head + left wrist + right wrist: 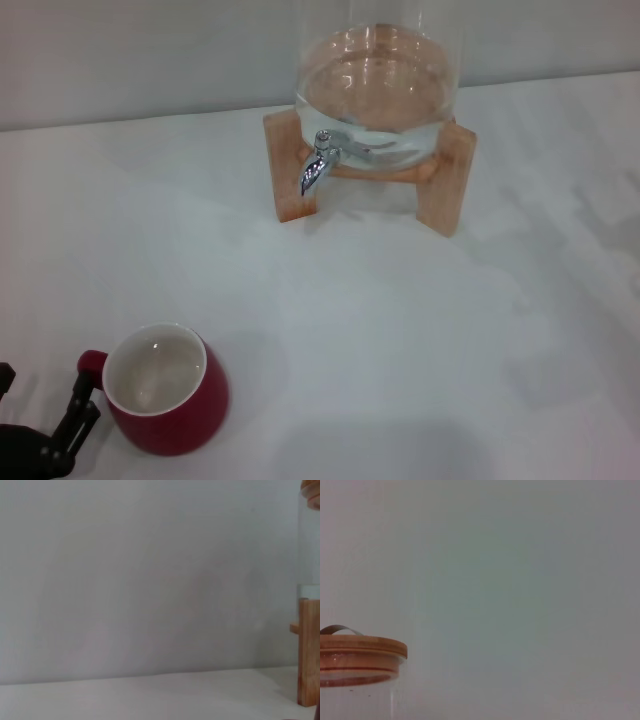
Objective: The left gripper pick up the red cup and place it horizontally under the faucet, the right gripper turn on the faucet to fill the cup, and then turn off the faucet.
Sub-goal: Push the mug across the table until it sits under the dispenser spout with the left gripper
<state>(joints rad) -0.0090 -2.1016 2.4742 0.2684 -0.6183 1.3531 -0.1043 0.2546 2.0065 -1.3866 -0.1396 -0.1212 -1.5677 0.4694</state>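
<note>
At the head view's lower left, the left claw [45, 415] sits with fingers apart, one fingertip just beside the handle of the upright red cup [168, 388] on the white surface [400, 340]; the faucet [318, 165] stands well beyond.

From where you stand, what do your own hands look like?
Only my left hand shows, at the head view's bottom corner: black, with slim, angular, jointed fingers. No cables or markings are visible on it. My right hand is out of view in every picture.
</note>
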